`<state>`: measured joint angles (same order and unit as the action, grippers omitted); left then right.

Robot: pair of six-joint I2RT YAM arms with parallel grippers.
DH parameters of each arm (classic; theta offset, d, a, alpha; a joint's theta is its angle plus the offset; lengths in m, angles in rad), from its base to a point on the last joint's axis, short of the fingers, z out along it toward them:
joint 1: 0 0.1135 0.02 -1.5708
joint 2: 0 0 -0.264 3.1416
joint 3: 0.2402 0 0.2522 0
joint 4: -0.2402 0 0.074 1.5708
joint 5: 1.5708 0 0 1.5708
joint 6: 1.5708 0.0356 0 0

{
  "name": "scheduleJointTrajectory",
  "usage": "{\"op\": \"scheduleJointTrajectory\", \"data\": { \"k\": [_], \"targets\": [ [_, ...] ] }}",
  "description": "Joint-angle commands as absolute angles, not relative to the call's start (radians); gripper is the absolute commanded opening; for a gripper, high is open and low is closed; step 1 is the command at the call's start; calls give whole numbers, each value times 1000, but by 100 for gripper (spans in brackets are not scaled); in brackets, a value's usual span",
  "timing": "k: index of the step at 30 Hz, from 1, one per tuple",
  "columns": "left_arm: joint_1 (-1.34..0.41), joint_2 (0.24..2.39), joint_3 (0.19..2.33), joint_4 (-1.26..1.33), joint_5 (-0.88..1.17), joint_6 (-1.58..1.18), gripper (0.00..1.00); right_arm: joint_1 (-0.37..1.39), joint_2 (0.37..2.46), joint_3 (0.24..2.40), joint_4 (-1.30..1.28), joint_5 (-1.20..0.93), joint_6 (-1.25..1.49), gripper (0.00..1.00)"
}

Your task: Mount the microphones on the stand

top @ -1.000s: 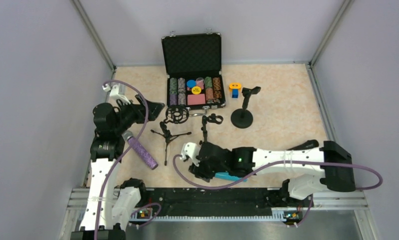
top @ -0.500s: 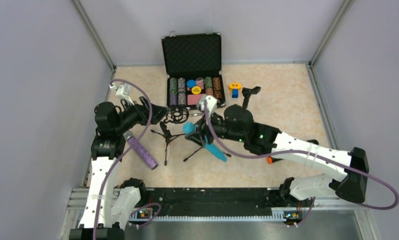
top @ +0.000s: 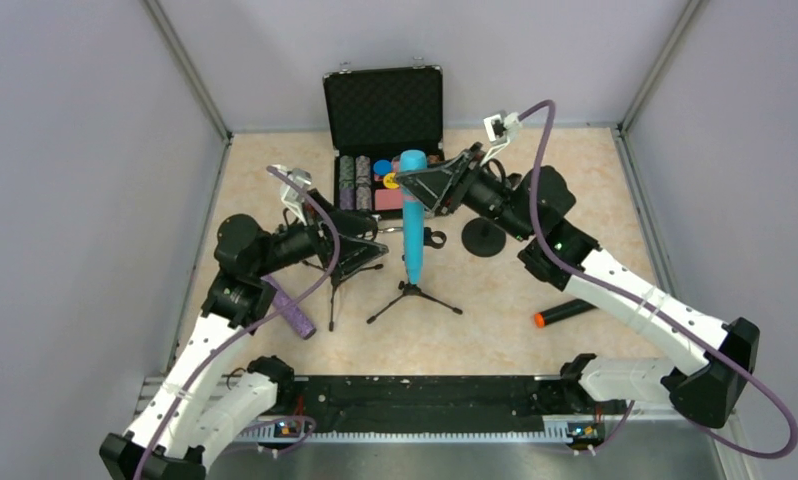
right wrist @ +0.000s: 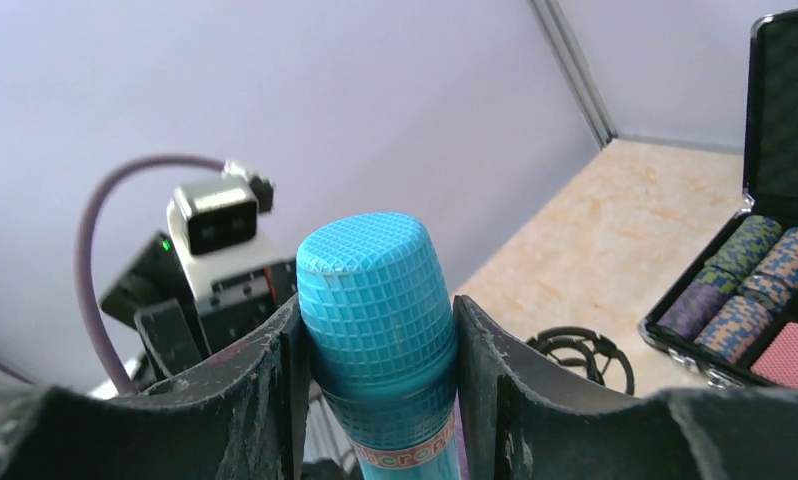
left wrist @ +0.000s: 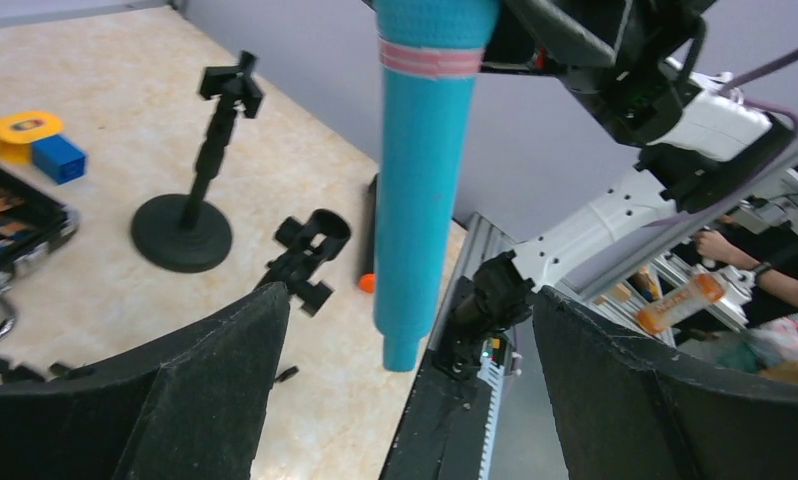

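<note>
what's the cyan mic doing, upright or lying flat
Upright: the cyan mic hangs vertical, head up, pinched by the right tool.

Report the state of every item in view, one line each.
cyan microphone, upright in mid-air, gripped near its head
right gripper, shut on cyan microphone
left gripper, open, empty
purple microphone, lying flat, not gripped
black microphone, lying flat, not gripped
tripod stand, upright, clip empty
round-base stand, upright, clip empty
case, lid open
</note>
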<state>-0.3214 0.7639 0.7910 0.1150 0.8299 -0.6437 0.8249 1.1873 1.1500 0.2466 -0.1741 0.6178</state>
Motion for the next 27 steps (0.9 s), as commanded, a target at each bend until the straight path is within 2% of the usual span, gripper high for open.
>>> {"op": "scheduleJointTrajectory", "data": {
  "k": [1,8,12,14,15,17,18,19,20,21,22,23,25,27],
  "targets": [
    [-419,807,788,306,800,-684,95,803,1144,1138,443,-124,799,0],
    [-530,908,823,352,756,-652,94,804,1171,1156,472,-125,863,0],
    [-570,959,850,349,748,-636,85,804,1178,1155,482,-132,886,0],
    [-578,965,853,348,740,-632,71,804,1179,1154,479,-133,886,0],
    [-578,964,853,344,734,-631,59,804,1180,1155,475,-133,886,0],
    [-578,956,850,331,718,-623,15,804,1181,1157,469,-137,877,0],
    [-579,951,850,320,704,-617,1,804,1182,1157,462,-138,865,0],
    [-581,945,849,311,691,-611,0,804,1182,1158,449,-138,853,0],
    [-580,937,845,305,683,-604,0,803,1182,1157,435,-138,842,12],
    [-579,929,845,297,672,-598,0,803,1179,1156,423,-138,830,30],
    [-580,924,845,288,658,-592,0,803,1177,1155,407,-141,816,40],
    [-580,918,844,282,644,-589,0,802,1174,1156,392,-145,801,62],
    [-579,910,847,274,619,-581,0,797,1166,1157,356,-156,763,80],
    [-579,906,854,262,600,-572,0,778,1152,1162,306,-171,740,89]
  ]
}}
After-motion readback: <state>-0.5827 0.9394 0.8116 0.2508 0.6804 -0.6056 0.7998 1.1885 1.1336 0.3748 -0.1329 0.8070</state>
